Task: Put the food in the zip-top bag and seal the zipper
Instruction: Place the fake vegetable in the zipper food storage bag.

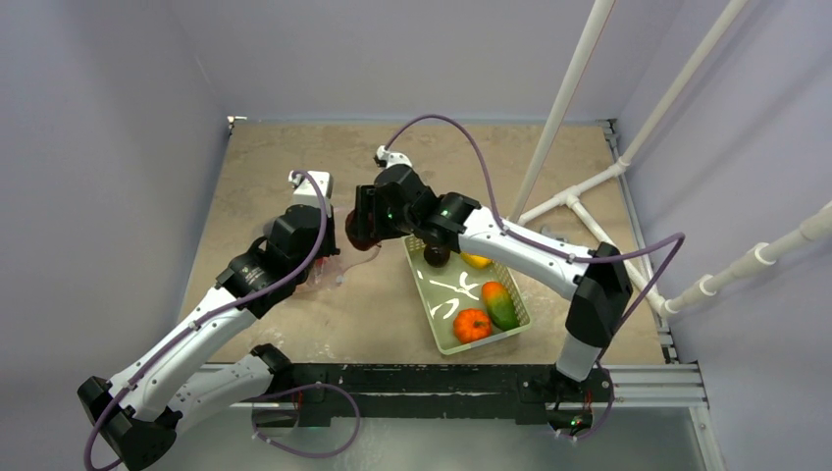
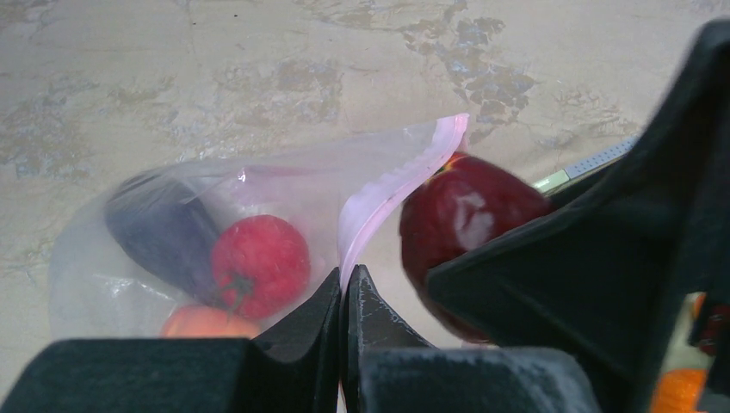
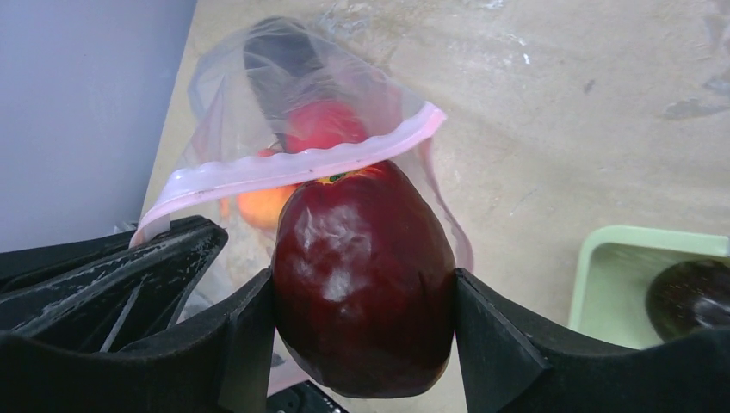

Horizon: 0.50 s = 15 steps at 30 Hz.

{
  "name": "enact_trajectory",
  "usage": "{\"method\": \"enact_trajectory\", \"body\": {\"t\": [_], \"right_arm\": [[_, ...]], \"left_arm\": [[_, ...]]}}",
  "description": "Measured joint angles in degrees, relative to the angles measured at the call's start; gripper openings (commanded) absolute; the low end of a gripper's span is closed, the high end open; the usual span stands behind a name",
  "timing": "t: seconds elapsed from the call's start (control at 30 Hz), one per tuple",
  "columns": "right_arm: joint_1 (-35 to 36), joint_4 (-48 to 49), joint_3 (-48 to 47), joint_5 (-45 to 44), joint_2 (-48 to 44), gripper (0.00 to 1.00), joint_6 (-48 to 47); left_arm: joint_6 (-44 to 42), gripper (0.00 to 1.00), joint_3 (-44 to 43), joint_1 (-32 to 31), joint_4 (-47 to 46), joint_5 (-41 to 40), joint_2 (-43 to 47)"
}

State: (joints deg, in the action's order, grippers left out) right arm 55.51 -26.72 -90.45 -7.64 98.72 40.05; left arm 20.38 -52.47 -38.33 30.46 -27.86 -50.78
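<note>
The left gripper (image 2: 343, 280) is clamped tight on the zipper (image 2: 379, 194), holding up one lip of the bag (image 2: 86, 258). Its wrist view shows an eggplant (image 2: 159, 232), a tomato (image 2: 260, 255) and a peach (image 2: 202, 323) inside. The right gripper (image 3: 363, 297), jaws spread wide, grips a dark red fruit (image 3: 357, 241) at the bag's mouth, its top touching the pink strip. That is plain from its own camera, while from above the arms hide most of the bag. Only the overhead view shows the whole basket (image 1: 446, 294) beside them, holding a pumpkin (image 1: 472, 325), a green piece (image 1: 500, 304) and a yellow pepper (image 1: 477, 260).
</note>
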Motion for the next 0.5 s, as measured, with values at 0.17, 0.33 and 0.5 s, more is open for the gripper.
{"method": "enact_trajectory", "body": {"t": [0.17,0.33,0.5], "right_arm": [[1.27,2.82,-0.17,0.79,3.26,0.54,0.24],[1.99,5.84,-0.17,1.36,4.92,0.89,1.57],[2.12,6.93,-0.17,1.38,4.96,0.99,2.12]], "left_arm": [[0.00,0.00,0.00,0.00,0.00,0.02,0.00],[0.00,0.00,0.00,0.00,0.00,0.02,0.00],[-0.15,0.00,0.00,0.35,-0.02,-0.83,0.13]]}}
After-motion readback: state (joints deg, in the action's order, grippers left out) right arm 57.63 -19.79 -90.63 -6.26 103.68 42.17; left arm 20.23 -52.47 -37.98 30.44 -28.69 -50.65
